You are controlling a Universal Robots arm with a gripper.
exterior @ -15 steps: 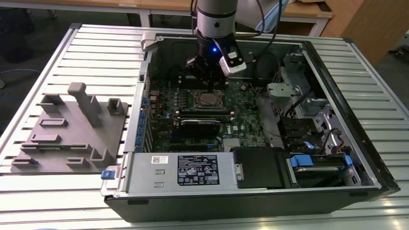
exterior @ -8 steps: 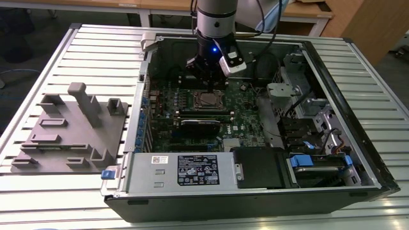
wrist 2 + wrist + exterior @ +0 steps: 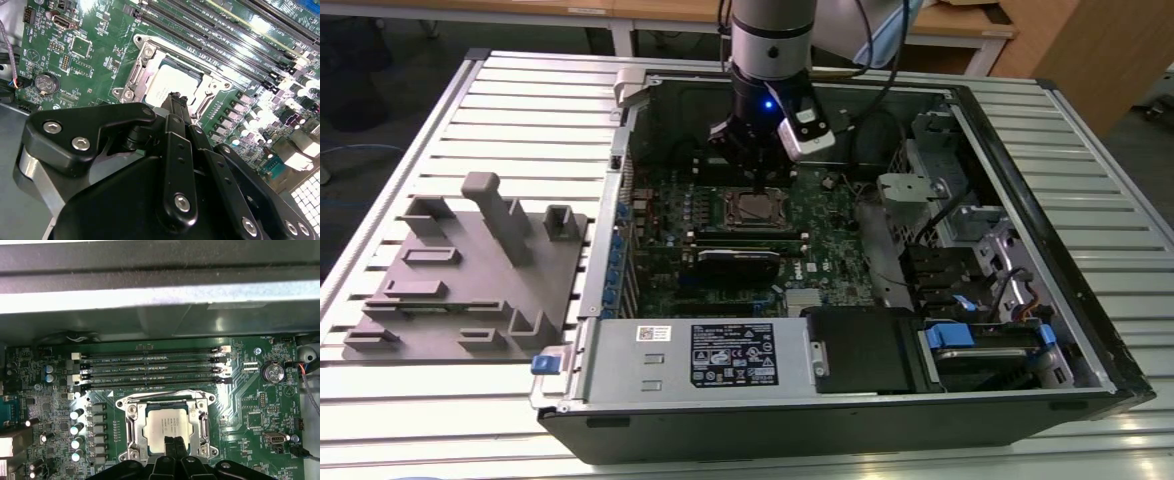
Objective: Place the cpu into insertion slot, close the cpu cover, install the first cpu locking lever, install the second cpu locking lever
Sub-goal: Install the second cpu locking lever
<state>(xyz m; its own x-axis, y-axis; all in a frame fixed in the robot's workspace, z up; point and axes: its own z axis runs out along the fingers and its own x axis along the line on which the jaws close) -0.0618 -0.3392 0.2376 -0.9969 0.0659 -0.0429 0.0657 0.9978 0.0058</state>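
Three views, so going one at a time. From the exterior view the gripper (image 3: 765, 178) hangs inside the open computer case (image 3: 1014, 130), just above the insertion slot (image 3: 758, 208) on the green motherboard (image 3: 834, 260); a grey fixture block (image 3: 474, 270) sits well apart toward the exterior view's left.

Second wrist view: the cpu (image 3: 172, 85) already lies flat in the slot, the cpu cover (image 3: 142, 67) framing it. The fingertips (image 3: 176, 100) look pinched narrow with nothing between them, right over the chip's near edge. Can't tell if they touch it.

First wrist view: same story, cpu (image 3: 167, 426) seated, memory slots (image 3: 150, 367) beyond it. My guess is the chip is light, stiff and fragile underneath, so edges only; the cover is thin springy metal. The levers are hard to make out, and the gripper body hides the socket's near side.
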